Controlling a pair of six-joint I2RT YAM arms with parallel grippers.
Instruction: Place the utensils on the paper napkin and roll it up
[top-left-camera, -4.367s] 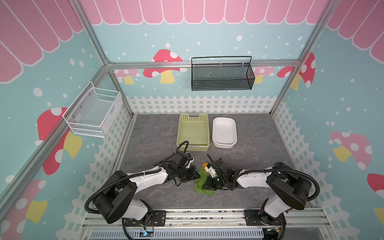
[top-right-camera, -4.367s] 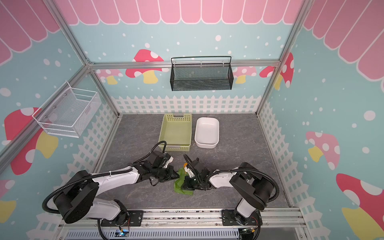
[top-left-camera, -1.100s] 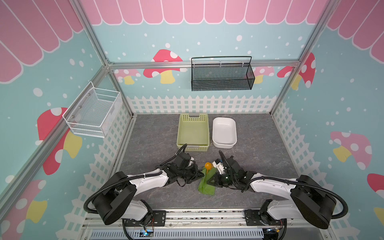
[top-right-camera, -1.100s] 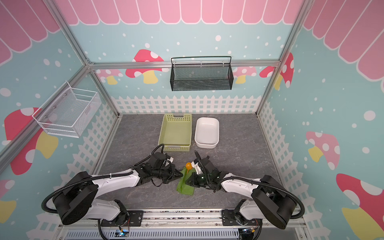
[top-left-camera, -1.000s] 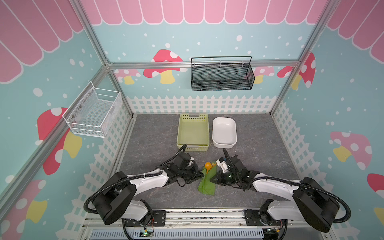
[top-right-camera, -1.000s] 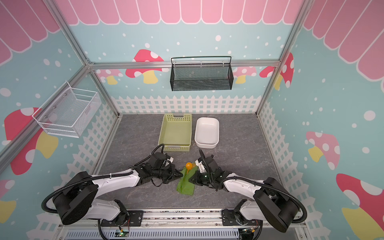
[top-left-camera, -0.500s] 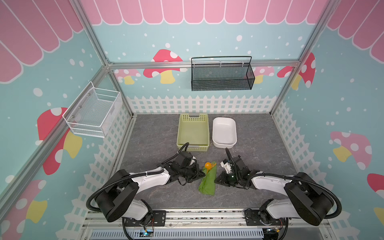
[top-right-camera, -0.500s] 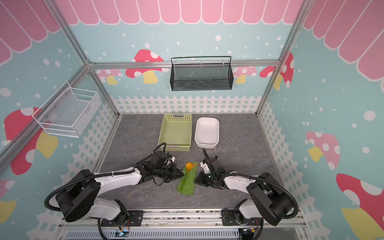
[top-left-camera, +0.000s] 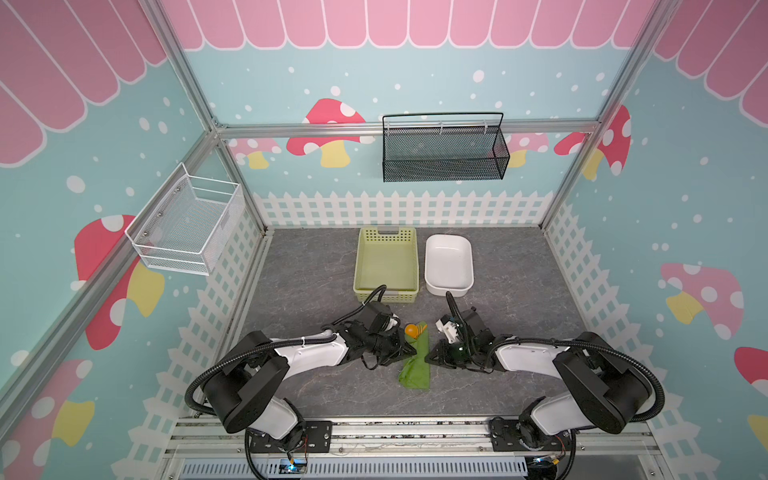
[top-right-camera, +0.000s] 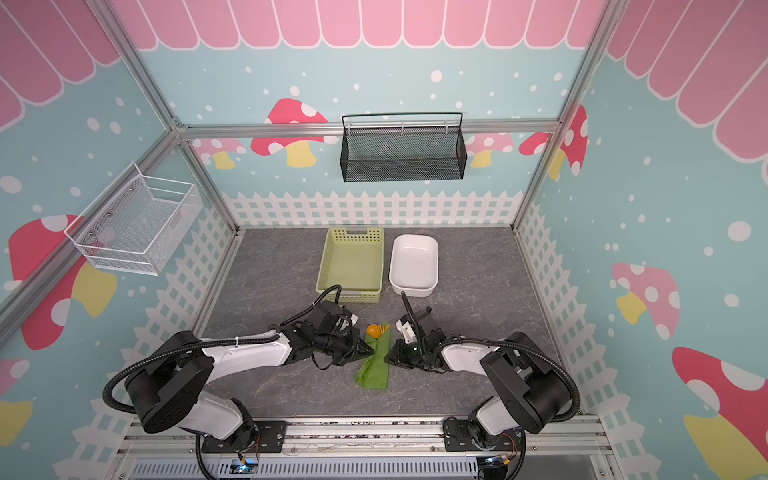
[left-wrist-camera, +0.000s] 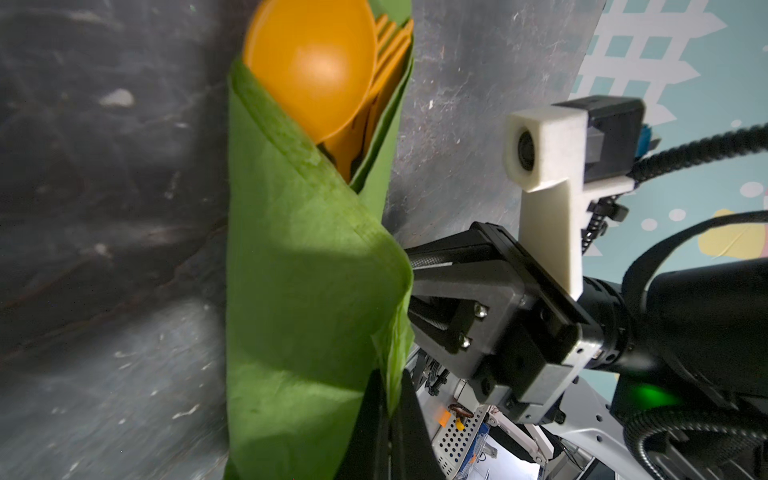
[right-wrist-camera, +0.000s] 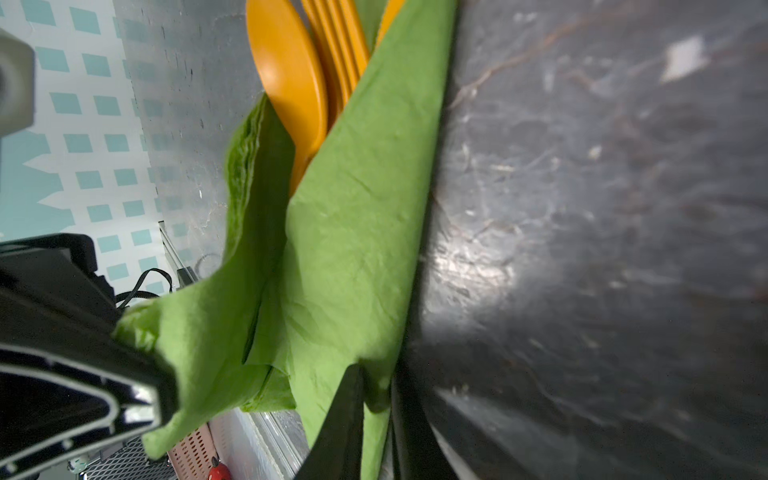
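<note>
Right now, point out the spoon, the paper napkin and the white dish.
spoon (left-wrist-camera: 311, 70): left wrist view, its bowl.
paper napkin (top-left-camera: 415, 370): in a top view, rolled middle.
white dish (top-left-camera: 449, 262): in a top view, bare floor.

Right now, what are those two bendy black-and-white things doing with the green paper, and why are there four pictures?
Those are two robot arms, bolted at the front of a grey table. Each arm ends in a gripper, which is a pincher with two fingers. Two of the pictures look down from the two eyes of one camera overhead. The two close-up pictures come from little cameras on the arms' wrists.

On the table lies a green napkin, wrapped around orange plastic cutlery. A spoon and a fork poke out of one end. The left gripper and the right gripper each pinch the napkin, one from each side. Behind them stand a yellow-green basket and a white dish.
</note>
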